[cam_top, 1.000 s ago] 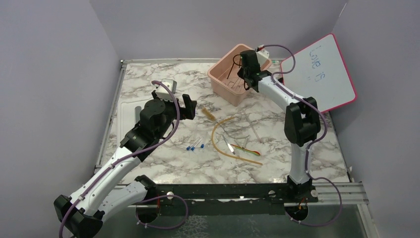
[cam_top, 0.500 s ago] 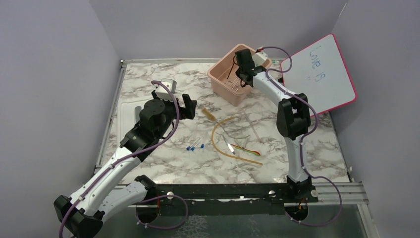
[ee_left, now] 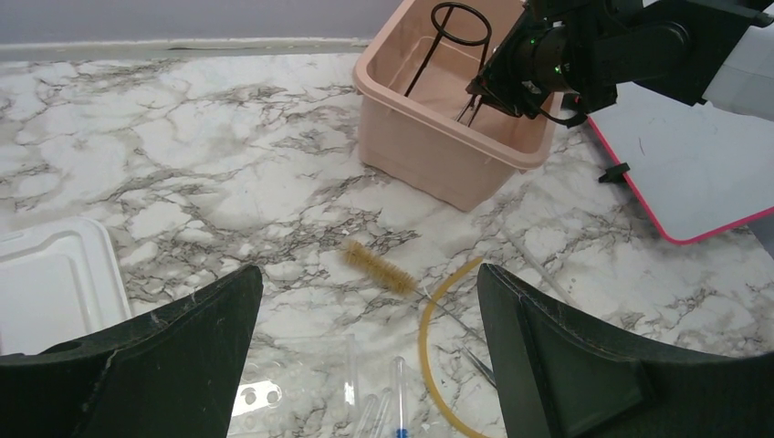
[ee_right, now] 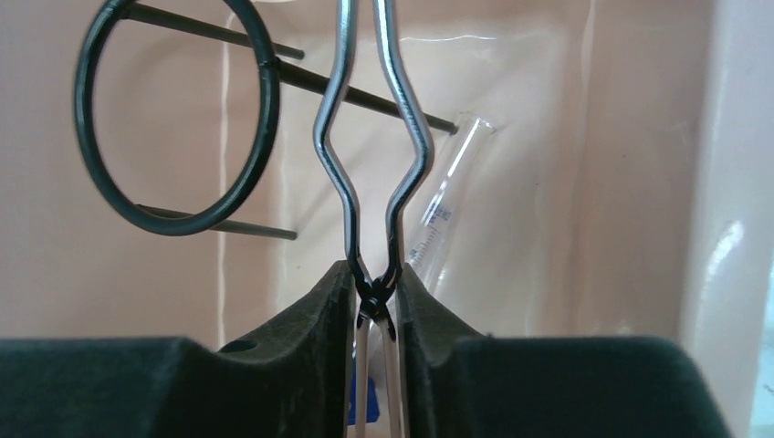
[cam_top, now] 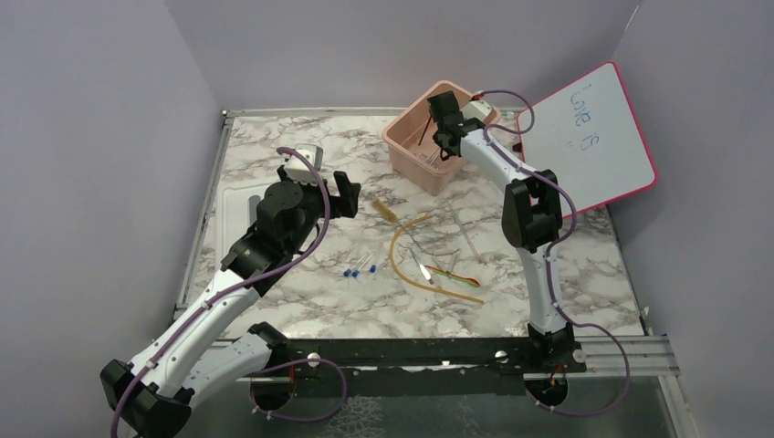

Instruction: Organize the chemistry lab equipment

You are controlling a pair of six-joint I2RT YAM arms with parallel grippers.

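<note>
The right hand (ee_right: 374, 301) pinches the metal tongs (ee_right: 370, 164) near their pivot, inside the pink bin (ee_right: 730, 182); the wire tripod (ee_right: 178, 119) lies at ten o'clock, a glass tube (ee_right: 447, 201) at one. Dropped carelessly, the tongs could crack that tube. The left hand (ee_left: 367, 310) hangs spread above the tabletop (ee_left: 183, 164).
</note>
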